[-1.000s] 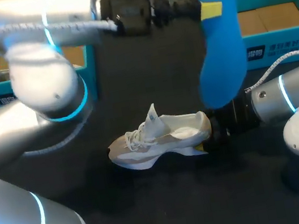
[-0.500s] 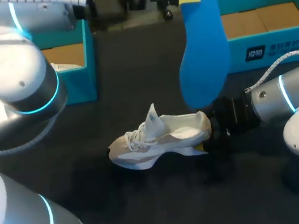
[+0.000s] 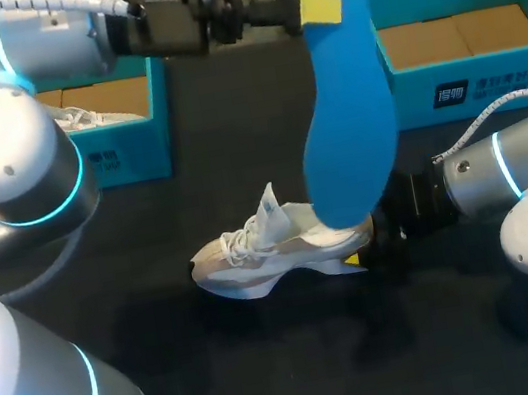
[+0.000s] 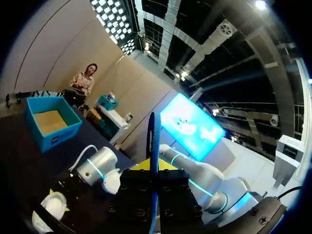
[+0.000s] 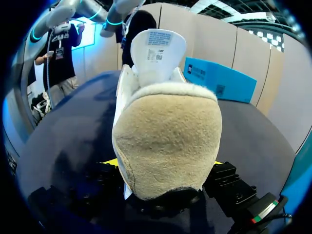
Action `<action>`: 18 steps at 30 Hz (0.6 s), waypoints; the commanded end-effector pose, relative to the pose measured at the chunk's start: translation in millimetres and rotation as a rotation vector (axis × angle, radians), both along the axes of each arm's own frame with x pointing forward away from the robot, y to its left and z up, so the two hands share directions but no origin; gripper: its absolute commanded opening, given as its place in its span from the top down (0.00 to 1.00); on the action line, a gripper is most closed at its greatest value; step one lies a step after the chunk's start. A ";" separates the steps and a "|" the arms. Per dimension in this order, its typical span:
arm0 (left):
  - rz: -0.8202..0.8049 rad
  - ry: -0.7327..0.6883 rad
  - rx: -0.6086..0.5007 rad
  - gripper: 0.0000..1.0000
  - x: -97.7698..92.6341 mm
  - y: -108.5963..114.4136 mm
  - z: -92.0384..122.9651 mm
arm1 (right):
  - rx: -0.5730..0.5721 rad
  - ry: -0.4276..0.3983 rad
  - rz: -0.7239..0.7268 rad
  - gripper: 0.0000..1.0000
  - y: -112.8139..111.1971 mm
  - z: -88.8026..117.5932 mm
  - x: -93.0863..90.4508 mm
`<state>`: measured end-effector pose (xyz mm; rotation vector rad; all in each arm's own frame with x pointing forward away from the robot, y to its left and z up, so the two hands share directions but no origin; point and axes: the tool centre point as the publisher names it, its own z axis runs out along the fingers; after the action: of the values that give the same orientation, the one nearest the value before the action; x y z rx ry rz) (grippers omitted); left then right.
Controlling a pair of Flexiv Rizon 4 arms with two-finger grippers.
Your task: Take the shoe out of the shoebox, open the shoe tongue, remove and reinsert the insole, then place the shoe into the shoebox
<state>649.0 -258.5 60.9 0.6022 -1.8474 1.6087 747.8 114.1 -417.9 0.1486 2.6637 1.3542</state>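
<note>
The blue insole [image 3: 343,113], pinched near its upper end by the left gripper [image 3: 318,8], has come from beyond the heel of the shoe [image 3: 282,245] to hang over its opening. So I judge that the reinsertion is close. The shoe stands on the table [image 3: 271,359], with the right gripper [image 3: 378,239] at its heel. The right wrist view shows that heel clamped between the fingers but shows no insole; the head view shows the insole.

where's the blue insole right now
In the head view the blue insole hangs from the left gripper over the middle of the table, its lower end overlapping the heel of the shoe, which the right gripper holds.
</note>
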 end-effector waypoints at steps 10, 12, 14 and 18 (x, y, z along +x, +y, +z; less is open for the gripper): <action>0.019 0.192 -0.031 1.00 -16.7 9.7 -5.2 | -0.004 0.000 -0.002 1.00 1.4 1.0 -0.3; 0.025 0.195 -0.030 1.00 -19.8 9.6 -5.0 | -0.004 0.000 -0.002 1.00 1.4 1.0 -0.3; 0.025 0.194 -0.029 1.00 -20.6 9.6 -5.1 | -0.004 0.000 -0.002 1.00 1.4 1.0 -0.3; 0.025 0.194 -0.029 1.00 -20.6 9.6 -5.1 | -0.004 0.000 -0.002 1.00 1.4 1.0 -0.3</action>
<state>630.7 -250.3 57.3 0.7403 -1.6807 1.5279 747.8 114.1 -417.9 0.1486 2.6637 1.3542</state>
